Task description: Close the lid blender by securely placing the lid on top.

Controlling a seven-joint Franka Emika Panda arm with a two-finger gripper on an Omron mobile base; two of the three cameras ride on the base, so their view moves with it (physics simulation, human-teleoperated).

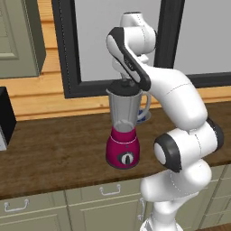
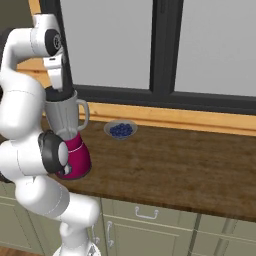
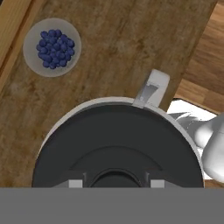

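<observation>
Magenta-based blender with tall translucent grey jar [image 1: 122, 131] standing on brown wooden counter [image 1: 49, 153] right of centre, round black lid [image 3: 118, 148] seated over jar mouth for closure, gripper [image 1: 127, 82] directly above, grip state indeterminate.

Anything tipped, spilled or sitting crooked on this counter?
Nothing stands out. The magenta-based blender with grey jar stands upright, the round black lid sits on its mouth under the hand, and the small bowl of blueberries is unspilled.

Magenta blender [image 1: 122, 135] base, black lid [image 3: 118, 148], blue berries [image 3: 53, 48], brown wood counter [image 2: 175, 170]
</observation>
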